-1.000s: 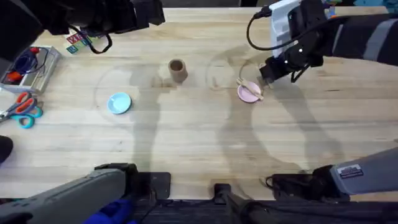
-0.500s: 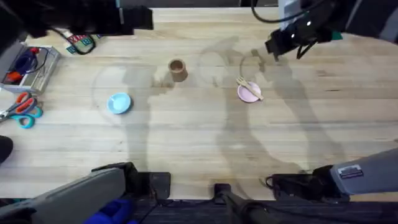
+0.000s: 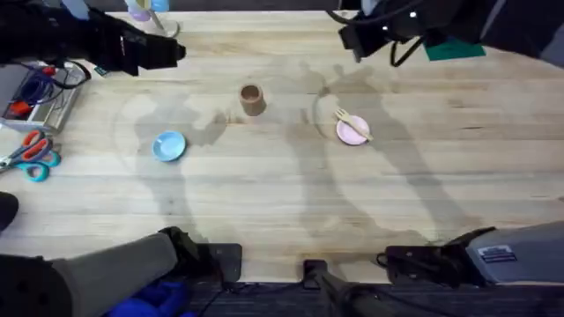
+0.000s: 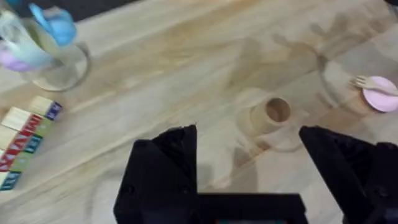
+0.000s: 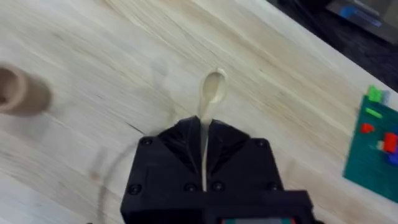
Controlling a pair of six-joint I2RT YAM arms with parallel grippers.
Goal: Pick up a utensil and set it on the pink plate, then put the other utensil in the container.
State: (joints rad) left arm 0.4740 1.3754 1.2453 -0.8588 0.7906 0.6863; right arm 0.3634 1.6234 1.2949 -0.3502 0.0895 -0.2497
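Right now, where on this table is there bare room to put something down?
Bare wood runs between the blue plate and the pink plate, and along the near side. It is crowded at the left edge: scissors, a tray and blocks.

Spoon (image 5: 209, 102) handle visible between the right pincer's (image 5: 205, 140) clamped fingers; glass cut off.
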